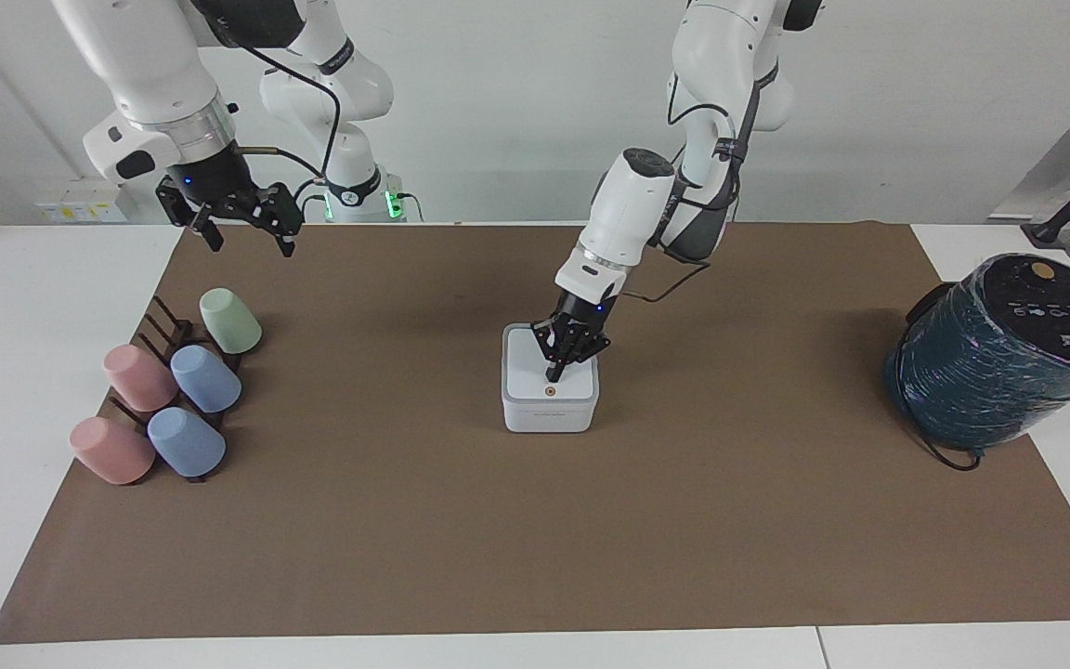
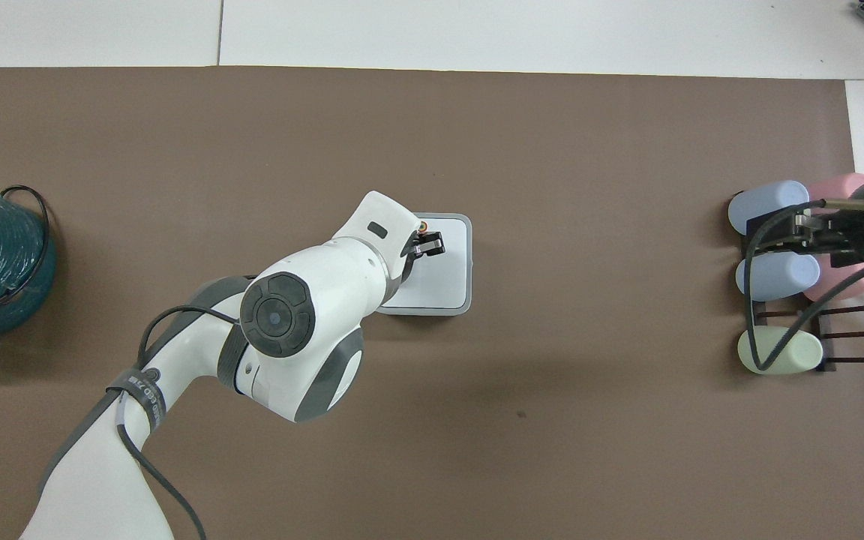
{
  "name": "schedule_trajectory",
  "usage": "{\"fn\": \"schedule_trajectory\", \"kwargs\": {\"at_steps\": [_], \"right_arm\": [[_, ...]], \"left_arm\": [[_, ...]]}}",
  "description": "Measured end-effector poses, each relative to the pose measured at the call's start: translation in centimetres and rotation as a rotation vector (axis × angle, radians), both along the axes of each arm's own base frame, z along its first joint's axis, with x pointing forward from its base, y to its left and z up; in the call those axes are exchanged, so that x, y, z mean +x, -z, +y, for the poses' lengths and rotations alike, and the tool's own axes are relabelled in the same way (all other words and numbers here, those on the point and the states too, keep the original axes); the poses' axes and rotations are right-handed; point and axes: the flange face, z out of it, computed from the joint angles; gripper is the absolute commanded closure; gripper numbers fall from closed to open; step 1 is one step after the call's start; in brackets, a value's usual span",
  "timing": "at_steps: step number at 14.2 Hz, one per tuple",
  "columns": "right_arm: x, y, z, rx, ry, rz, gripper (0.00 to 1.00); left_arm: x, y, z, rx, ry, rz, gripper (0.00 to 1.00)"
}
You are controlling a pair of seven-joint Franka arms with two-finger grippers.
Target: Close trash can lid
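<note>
The small white trash can stands at the middle of the brown mat. Its lid lies flat and closed on top, with the orange dot showing. My left gripper is shut, and its tips touch the lid just beside the dot. In the overhead view the left gripper covers part of the lid. My right gripper is open and empty and waits in the air over the cup rack; it also shows in the overhead view.
A dark rack with several pink, blue and green cups lies toward the right arm's end of the table. A large teal wrapped cylinder with a black cable stands toward the left arm's end.
</note>
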Motion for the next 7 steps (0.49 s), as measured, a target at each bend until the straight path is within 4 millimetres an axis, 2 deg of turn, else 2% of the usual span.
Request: {"fn": "schedule_trajectory", "kwargs": {"at_steps": [1,2,5,7], "right_arm": [[0.0,0.0,0.0,0.000,0.000,0.000,0.00],[0.0,0.0,0.0,0.000,0.000,0.000,0.00],[0.0,0.0,0.0,0.000,0.000,0.000,0.00],[0.0,0.0,0.0,0.000,0.000,0.000,0.00]], "left_arm": [[0.0,0.0,0.0,0.000,0.000,0.001,0.92],[0.1,-0.1,0.0,0.002,0.000,0.003,0.65],[0.9,-1.0,0.0,0.035,0.004,0.060,0.48],[2.7,-2.6,1.7,0.093,-0.010,0.161,0.40]]}}
